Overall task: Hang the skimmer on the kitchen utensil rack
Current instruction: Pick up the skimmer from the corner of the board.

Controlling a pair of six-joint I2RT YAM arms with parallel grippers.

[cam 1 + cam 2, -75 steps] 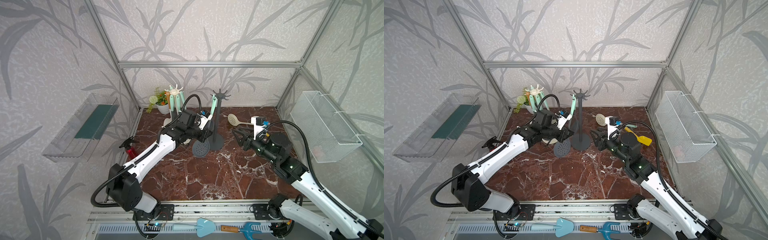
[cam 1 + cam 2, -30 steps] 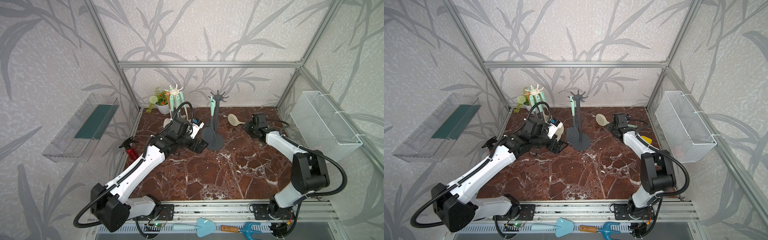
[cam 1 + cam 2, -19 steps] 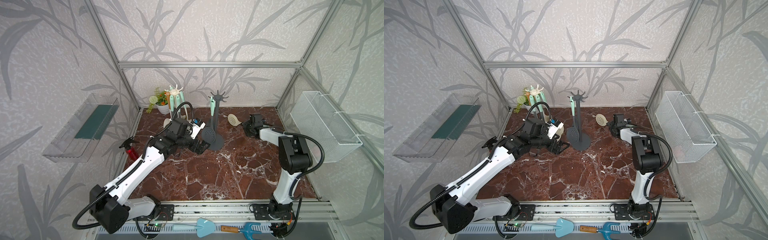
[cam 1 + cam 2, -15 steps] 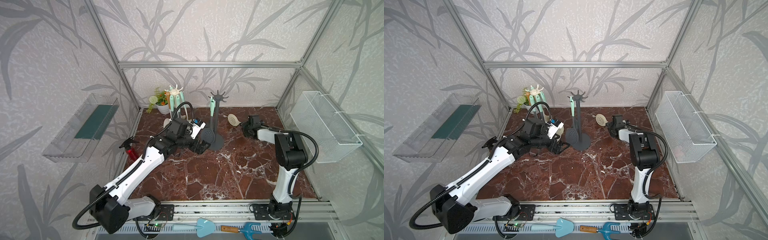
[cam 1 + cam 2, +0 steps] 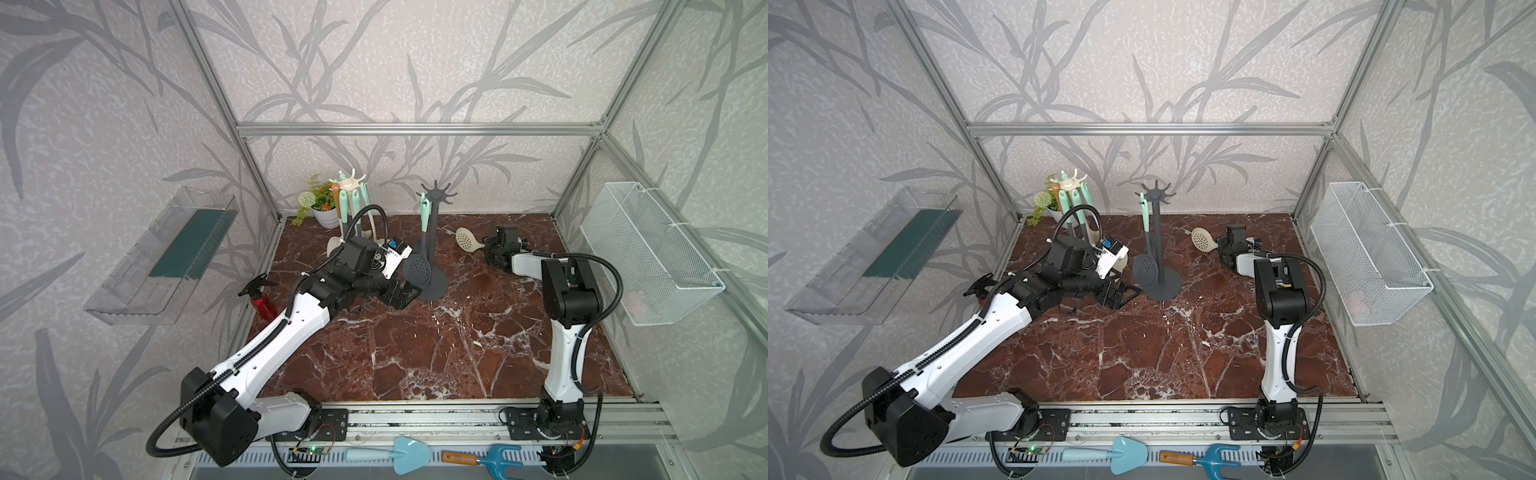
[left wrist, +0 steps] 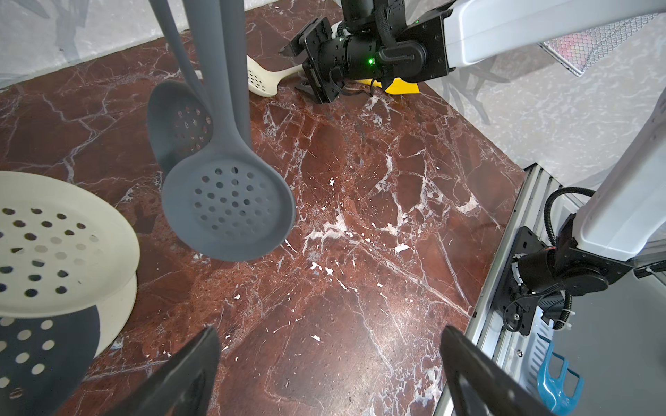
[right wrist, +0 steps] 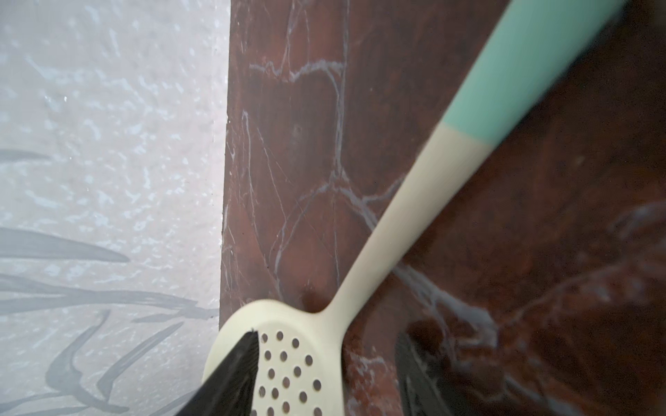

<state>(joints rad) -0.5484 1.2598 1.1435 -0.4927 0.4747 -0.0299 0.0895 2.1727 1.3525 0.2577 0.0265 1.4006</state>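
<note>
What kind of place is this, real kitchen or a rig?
Probably a lab test cell dressed as a kitchen: wallpapered panels in an aluminium frame, two robot arms on a base rail, a utensil rack on marble-look tabletop.

A grey skimmer [image 5: 1145, 270] hangs on the dark rack [image 5: 1159, 243], with the left gripper [image 5: 1121, 294] near its base. A cream skimmer [image 5: 1201, 240] lies just beside the right gripper [image 5: 1224, 250].
</note>
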